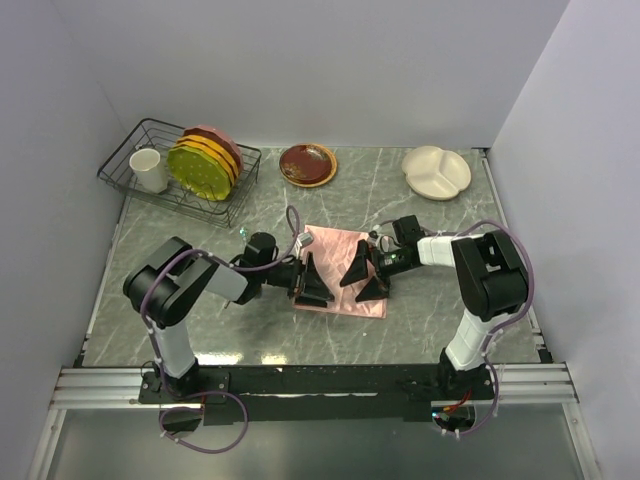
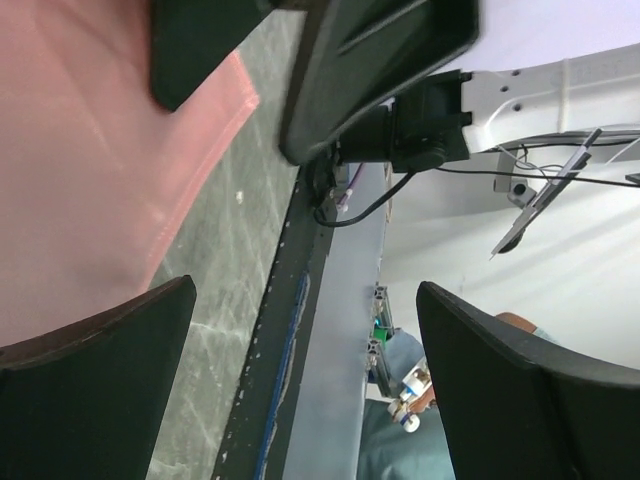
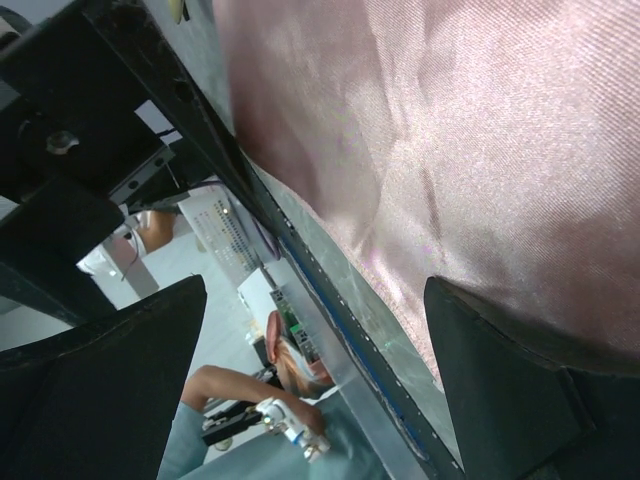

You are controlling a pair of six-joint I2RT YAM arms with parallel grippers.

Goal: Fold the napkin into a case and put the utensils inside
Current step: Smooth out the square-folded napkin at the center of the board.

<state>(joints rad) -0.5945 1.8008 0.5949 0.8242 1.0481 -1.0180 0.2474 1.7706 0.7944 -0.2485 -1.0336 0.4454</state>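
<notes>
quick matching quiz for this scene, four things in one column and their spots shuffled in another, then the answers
Things:
1. napkin
2. wire rack
3. brown plate
4. white divided plate

Places:
a. far right
b. centre
c. far left
d. far middle

Pairs: 1-b, 2-c, 3-d, 4-a
</notes>
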